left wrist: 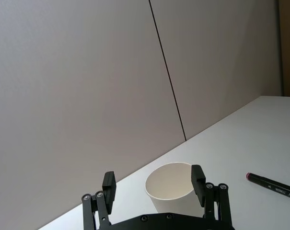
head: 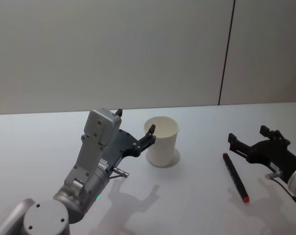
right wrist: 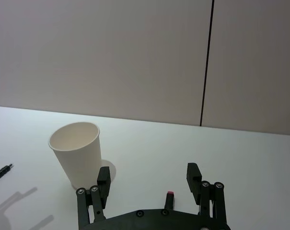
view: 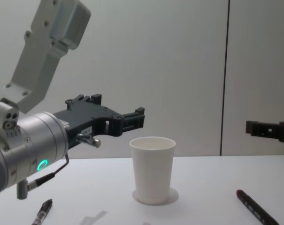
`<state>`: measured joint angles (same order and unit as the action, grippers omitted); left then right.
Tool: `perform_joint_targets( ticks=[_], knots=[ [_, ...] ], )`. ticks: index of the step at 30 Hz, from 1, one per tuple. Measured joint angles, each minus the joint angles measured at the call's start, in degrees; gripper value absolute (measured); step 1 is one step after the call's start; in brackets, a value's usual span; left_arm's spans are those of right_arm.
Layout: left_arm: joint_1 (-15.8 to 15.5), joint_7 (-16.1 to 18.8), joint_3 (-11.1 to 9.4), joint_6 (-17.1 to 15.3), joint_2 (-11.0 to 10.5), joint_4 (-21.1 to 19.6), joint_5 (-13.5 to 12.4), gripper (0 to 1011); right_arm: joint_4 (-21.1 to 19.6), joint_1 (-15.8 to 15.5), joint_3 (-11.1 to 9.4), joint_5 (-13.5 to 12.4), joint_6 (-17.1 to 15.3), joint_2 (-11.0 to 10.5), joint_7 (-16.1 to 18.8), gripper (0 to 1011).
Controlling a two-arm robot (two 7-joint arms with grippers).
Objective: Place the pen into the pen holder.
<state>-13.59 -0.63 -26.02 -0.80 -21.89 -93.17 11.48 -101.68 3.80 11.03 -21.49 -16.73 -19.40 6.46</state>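
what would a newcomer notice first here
A white paper cup stands in the middle, with the left end effector open and hovering close on its left. To the right, a black pen with a red tip lies flat beside the open right end effector.

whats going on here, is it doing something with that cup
The robot is meant to put the pen in the white paper cup; nothing is held yet. The pen lies flat on the table right of the cup, the right pincer open close beside it. The left pincer hangs open by the cup's rim, slightly above it. The cup stands upright, empty.
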Motion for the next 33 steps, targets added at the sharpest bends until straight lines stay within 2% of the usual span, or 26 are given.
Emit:
perform_joint_targets(
  ticks=[9,16,23,33],
  knots=[
    [0.00,0.00,0.00,0.00,0.00,0.00,0.00,1004,1.04,3.39,-0.31,-1.54,-8.80,1.12,-0.89,1001],
    [0.00,0.00,0.00,0.00,0.00,0.00,0.00,1004,2.72,6.08,-0.05,-1.46,-14.55,2.25,-1.58,1001],
    [0.00,0.00,0.00,0.00,0.00,0.00,0.00,1004,4.98,9.00,0.48,-0.42,-19.00,3.50,-1.70,1001],
    [0.00,0.00,0.00,0.00,0.00,0.00,0.00,1004,8.01,12.55,1.00,0.92,-23.74,5.12,-1.79,1001]
  ],
)
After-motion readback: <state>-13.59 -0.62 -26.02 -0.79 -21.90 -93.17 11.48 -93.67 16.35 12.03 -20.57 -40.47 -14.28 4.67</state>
